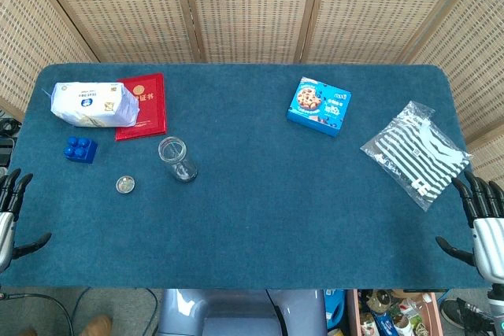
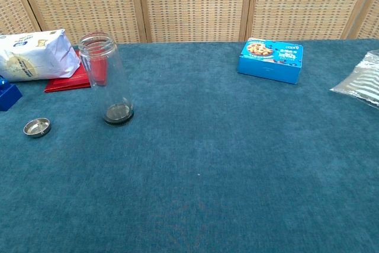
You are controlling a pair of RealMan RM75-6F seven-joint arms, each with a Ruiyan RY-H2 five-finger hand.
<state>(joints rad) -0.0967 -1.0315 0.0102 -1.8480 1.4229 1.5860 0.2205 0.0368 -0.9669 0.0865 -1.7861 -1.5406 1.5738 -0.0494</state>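
Striped bag [image 1: 416,153], a clear plastic packet with black-and-white striped cloth inside, lies flat near the table's right end, tilted so one corner points toward the near right edge; in the chest view only its left part shows at the right border [image 2: 362,81]. The right hand [image 1: 482,222] hangs just beside that near corner, off the table's right edge, fingers spread and pointing away from the robot, thumb stuck out toward the table, holding nothing. Whether a fingertip touches the packet I cannot tell.

The left hand [image 1: 11,214] sits at the opposite end, off the left edge, also with fingers apart and thumb out, holding nothing. Nearest to it is a blue brick [image 1: 80,149], with a small round metal lid [image 1: 125,185] lying flat a little further right. Just right of the lid stands a clear jar [image 2: 108,79], upright and uncapped.

Behind the brick lies a white pouch [image 1: 93,105], resting partly on a red booklet [image 1: 144,105] with gold lettering. A blue cookie box [image 1: 319,105] lies flat toward the far right, well apart from the jar and near the striped bag. All rest on the blue-carpeted table [image 1: 276,218], backed by a woven screen [image 1: 252,5].
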